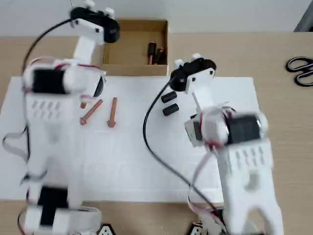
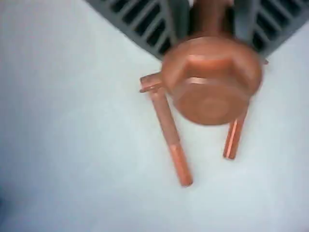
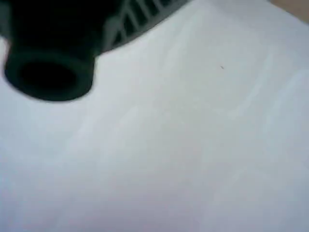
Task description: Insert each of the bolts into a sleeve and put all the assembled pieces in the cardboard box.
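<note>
My left gripper (image 2: 212, 19) is shut on a copper bolt (image 2: 212, 79), whose hex head faces the camera, above the white sheet. Two more copper bolts (image 2: 169, 135) (image 2: 234, 137) lie on the sheet below it; the high view shows them as bolts (image 1: 91, 111) (image 1: 113, 111) beside the left arm. My right gripper (image 3: 58, 34) is shut on a black sleeve (image 3: 48, 75), open end showing, a little above the sheet. Two black sleeves (image 1: 169, 96) (image 1: 170, 109) show by the right arm. The cardboard box (image 1: 134, 68) at the back holds assembled pieces (image 1: 155, 52).
The white sheet (image 1: 127, 156) covers most of the tan table. Scissors (image 1: 299, 68) lie at the far right edge. A black cable (image 1: 151, 147) loops over the sheet between the arms. Both arms overhang the sheet's sides.
</note>
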`<action>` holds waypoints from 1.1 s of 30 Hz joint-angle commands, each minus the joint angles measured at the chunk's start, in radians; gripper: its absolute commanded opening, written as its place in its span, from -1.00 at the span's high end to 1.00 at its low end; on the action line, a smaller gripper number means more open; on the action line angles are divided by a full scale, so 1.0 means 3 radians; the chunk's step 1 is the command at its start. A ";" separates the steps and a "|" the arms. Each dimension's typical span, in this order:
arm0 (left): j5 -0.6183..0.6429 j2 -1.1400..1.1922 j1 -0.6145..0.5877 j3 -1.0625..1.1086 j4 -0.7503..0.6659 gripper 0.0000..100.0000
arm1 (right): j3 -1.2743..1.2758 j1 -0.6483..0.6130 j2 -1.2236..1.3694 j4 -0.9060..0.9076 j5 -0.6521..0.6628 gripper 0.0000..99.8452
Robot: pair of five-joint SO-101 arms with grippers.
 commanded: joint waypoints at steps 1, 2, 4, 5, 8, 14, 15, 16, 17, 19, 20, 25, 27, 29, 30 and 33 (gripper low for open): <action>0.0041 -0.0813 0.0199 0.0222 0.0005 0.99 | 0.0118 -0.0084 -0.0703 0.0003 0.0010 0.99; 0.0128 -0.0972 0.0240 0.0325 -0.0056 0.99 | 0.0205 -0.0079 -0.0857 -0.0008 0.0010 0.99; 0.0471 -0.1253 0.0302 0.0534 -0.0194 0.99 | 0.0455 -0.0079 -0.1153 -0.0120 0.0010 0.99; 0.0675 -0.1371 0.0307 0.0642 -0.0286 0.99 | 0.0593 -0.0079 -0.1297 -0.0197 0.0010 0.99; 0.1161 -0.1632 0.0363 0.1051 -0.0670 0.99 | 0.1146 -0.0079 -0.1726 -0.0708 0.0000 0.99; 0.1683 -0.1923 0.0547 0.2018 -0.1427 0.99 | 0.2573 -0.0156 -0.2713 -0.1956 -0.0199 0.99; 0.1688 -0.1979 0.0619 0.2135 -0.1519 0.99 | 0.2777 -0.0202 -0.2902 -0.2053 -0.0327 0.99; 0.1688 -0.2051 0.0696 0.2238 -0.1601 0.99 | 0.2956 -0.0248 -0.3102 -0.2140 -0.0460 0.99; 0.1693 -0.2128 0.0767 0.2340 -0.1693 0.99 | 0.3110 -0.0284 -0.3317 -0.2243 -0.0578 0.99; 0.1805 -0.2261 0.0905 0.2580 -0.1954 0.99 | 0.3437 -0.0309 -0.3639 -0.2524 -0.0747 0.99; 0.1857 -0.2322 0.0951 0.2718 -0.2138 0.99 | 0.3601 -0.0315 -0.3751 -0.2637 -0.0783 0.99; 0.1862 -0.2486 0.1013 0.3526 -0.3340 0.99 | 0.4117 -0.0330 -0.3931 -0.2729 -0.0803 0.99; 0.1862 -0.2511 0.1023 0.3828 -0.3739 0.99 | 0.4158 -0.0401 -0.3915 -0.2729 -0.0803 0.99; 0.1862 -0.2511 0.1074 0.4007 -0.3969 0.99 | 0.4184 -0.0591 -0.3920 -0.2729 -0.0808 0.99; 0.1867 -0.2511 0.1115 0.4028 -0.3984 0.99 | 0.4194 -0.0683 -0.3920 -0.2729 -0.0839 0.99; 0.1877 -0.2511 0.1284 0.4053 -0.3948 0.99 | 0.4204 -0.0800 -0.3920 -0.2729 -0.1064 0.99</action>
